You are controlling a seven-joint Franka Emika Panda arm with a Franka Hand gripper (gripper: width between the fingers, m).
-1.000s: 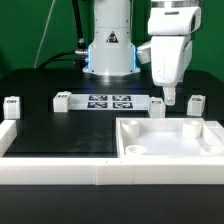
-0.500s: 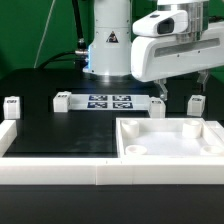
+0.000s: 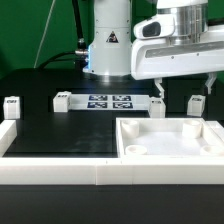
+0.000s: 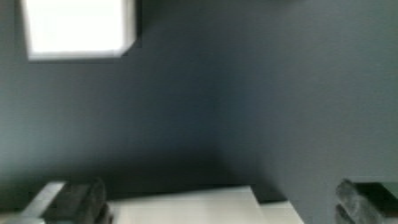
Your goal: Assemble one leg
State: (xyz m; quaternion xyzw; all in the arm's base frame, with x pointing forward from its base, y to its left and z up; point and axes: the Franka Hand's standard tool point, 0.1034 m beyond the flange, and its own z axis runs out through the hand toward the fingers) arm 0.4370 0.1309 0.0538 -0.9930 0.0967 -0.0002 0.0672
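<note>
Several small white legs stand on the black table in the exterior view: one (image 3: 158,105) and another (image 3: 196,104) behind the white tray-shaped piece (image 3: 128,128), and two further left (image 3: 61,99) (image 3: 11,106). My gripper (image 3: 182,88) hangs open and empty near the two right-hand legs, with the right finger out to the right of both. The wrist view is blurred: my gripper (image 4: 221,203) shows dark fingertips (image 4: 71,200) wide apart, with a white surface (image 4: 187,205) between them and a white block (image 4: 80,27) farther off.
The marker board (image 3: 108,101) lies flat at the back middle. A white raised wall (image 3: 60,172) runs along the table's front and the exterior view's left. The robot base (image 3: 108,45) stands behind the board.
My gripper has turned about its vertical axis, so its broad side now faces the exterior camera, and it has shifted slightly to the exterior view's right. The parts have not moved.
</note>
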